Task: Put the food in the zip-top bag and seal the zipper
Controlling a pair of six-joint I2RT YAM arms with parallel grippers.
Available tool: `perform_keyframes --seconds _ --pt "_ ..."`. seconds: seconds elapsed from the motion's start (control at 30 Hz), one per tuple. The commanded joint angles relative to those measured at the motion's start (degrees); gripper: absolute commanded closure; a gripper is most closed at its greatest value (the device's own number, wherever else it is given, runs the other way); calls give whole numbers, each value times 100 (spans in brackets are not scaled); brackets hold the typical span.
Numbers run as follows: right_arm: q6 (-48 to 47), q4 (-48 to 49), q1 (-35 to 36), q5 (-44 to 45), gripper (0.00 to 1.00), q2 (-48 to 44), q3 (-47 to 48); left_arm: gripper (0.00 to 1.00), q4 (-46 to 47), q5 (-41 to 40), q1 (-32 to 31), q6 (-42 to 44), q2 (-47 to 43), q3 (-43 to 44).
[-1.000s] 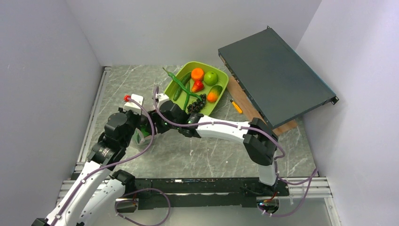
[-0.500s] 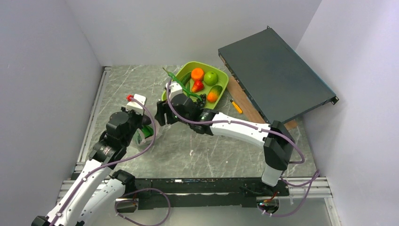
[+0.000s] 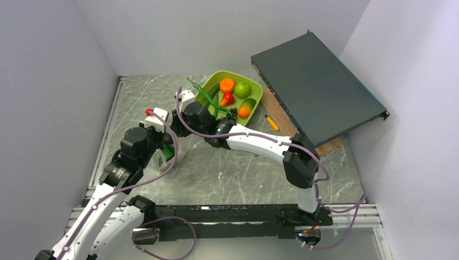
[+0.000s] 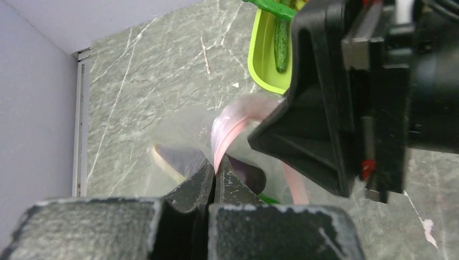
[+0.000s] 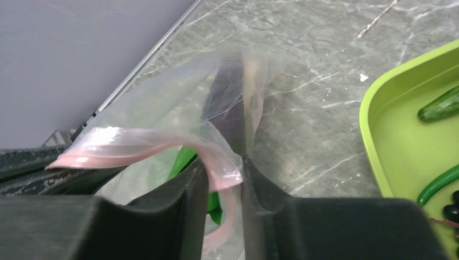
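Overhead, the zip-top bag [image 3: 176, 157] sits toward the table's [image 3: 243, 173] left edge, well short of the lime-green tray [image 3: 256, 101]. Left wrist view: the left gripper [image 4: 215, 172] has its jaws pressed together on the pink zipper [image 4: 224, 127]. Right wrist view: the right gripper [image 5: 224, 173] has narrowly parted jaws straddling a zipper fold; whether they pinch it cannot be told. An eggplant [image 5: 230, 103] lies inside the bag.

Your lime-green tray [image 3: 256, 95] sits at one o'clock on the grey, white-veined tabletop [image 3: 243, 173]; a pale pink zipper [image 5: 124, 142] edges the clear bag [image 5: 162, 103].
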Motion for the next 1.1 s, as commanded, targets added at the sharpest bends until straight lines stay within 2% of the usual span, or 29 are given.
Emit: perform_keyframes --seconds 0.0,0.07,0.1,0.17,0.23,0.27,0.37,0.5,0.6,0.67,0.77,0.83,0.9,0.97,1.0,1.07 --pt "150 -33 4 145 82 -48 693 100 -516 389 -28 -488 9 715" --pt "387 -322 36 202 95 -99 1005 99 -1194 367 -25 -846 195 1133" --pt "556 -399 56 199 100 -166 1136 93 -1686 267 -27 -1115 323 1402" --pt "886 -575 141 225 100 -260 1377 71 -2637 85 -26 -1723 528 1884" --pt "1162 -910 233 346 100 -234 1762 47 -3465 288 -24 -2283 623 2257" --pt "1250 -1019 271 419 100 -229 1905 38 -3813 482 -25 -2498 617 2426" --pt "1401 -1057 343 579 100 -267 2097 23 -4053 1359 -26 -2935 189 2327" --pt "1402 -1199 367 494 100 -154 2466 16 -4004 2440 -28 -3324 -435 2271" --pt "1510 -943 377 236 100 -244 2471 16 -4347 2234 -28 -3370 -539 2288" --pt "1644 -716 370 84 100 -329 2410 27 -4583 2216 -25 -3395 -474 2202" --pt "1909 -336 325 -279 98 -437 2338 48 -4376 2615 -29 -3462 -670 1747" --pt "2225 100 185 -776 97 -498 2118 50 -4188 2795 -25 -3547 -985 1605" --pt "2280 258 115 -1011 98 -502 2043 42 -4029 2825 -28 -3599 -1352 1713" --pt "2202 209 111 -1110 99 -503 1994 21 -4029 2588 -25 -3618 -1607 2032" --pt "2236 228 101 -1199 100 -512 1935 14 -4094 2445 -28 -3598 -1657 2238" --pt "2258 292 97 -1354 100 -521 1838 9 -4309 2116 -26 -3525 -1575 2678"
